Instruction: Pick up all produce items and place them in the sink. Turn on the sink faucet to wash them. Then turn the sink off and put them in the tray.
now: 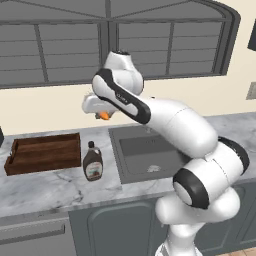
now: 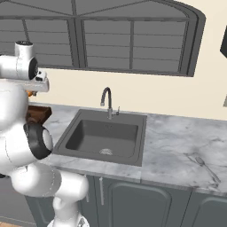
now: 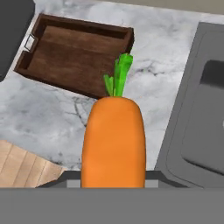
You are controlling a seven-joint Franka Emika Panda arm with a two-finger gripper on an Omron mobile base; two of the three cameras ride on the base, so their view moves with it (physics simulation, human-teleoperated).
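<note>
In the left base view, the end effector is pinching one carrot at centre frame, hanging over open counter between one tray at left and one sink at right, one bottle standing below. In the right base view, one faucet is rising behind the sink's far rim. In the hand view, the carrot is pointing its green top toward the tray's near edge, with bare counter lying on either side.

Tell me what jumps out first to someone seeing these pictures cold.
The orange carrot with its green top, held in the gripper above the marble counter, between the wooden tray and the sink. Next, the big white arm itself, raised in front of the window. A brown syrup bottle stands beside the tray.
</note>
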